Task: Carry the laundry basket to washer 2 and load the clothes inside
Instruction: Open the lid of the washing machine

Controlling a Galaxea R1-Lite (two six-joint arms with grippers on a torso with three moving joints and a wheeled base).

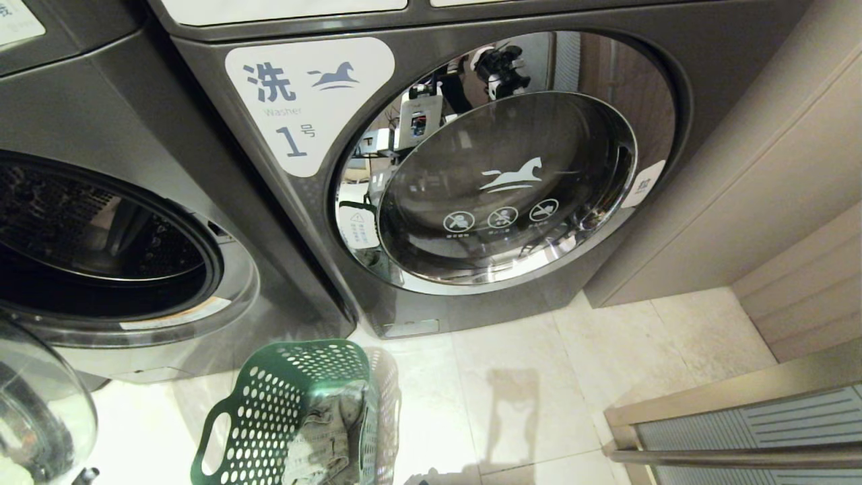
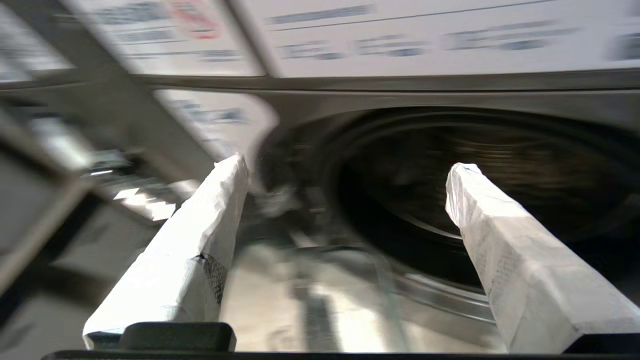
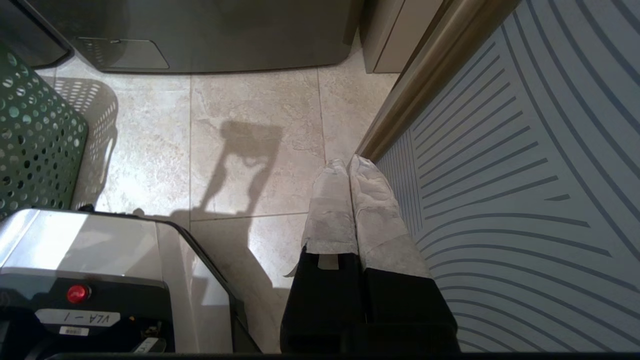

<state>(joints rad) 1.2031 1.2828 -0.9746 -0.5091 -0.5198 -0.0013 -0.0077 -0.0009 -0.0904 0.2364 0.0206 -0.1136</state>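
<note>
The dark green laundry basket (image 1: 269,404) stands on the tiled floor before the machines, the clothes (image 1: 330,428) bundled inside it; its holed wall (image 3: 35,130) also shows in the right wrist view. At the left is a grey washer (image 1: 121,101) with its drum (image 1: 87,229) exposed and its glass door (image 1: 34,411) swung out; I take it as washer 2, though its numeral is cut off. My left gripper (image 2: 345,170) is open and empty, facing that dark drum (image 2: 475,185). My right gripper (image 3: 347,162) is shut, hanging over the floor.
The washer labelled 1 (image 1: 310,101) fills the middle, its chrome-rimmed door (image 1: 505,182) closed. A beige cabinet wall (image 1: 774,168) runs along the right. A striped panel with a metal rail (image 3: 525,175) lies right beside the right gripper. My own base (image 3: 100,260) is beside the basket.
</note>
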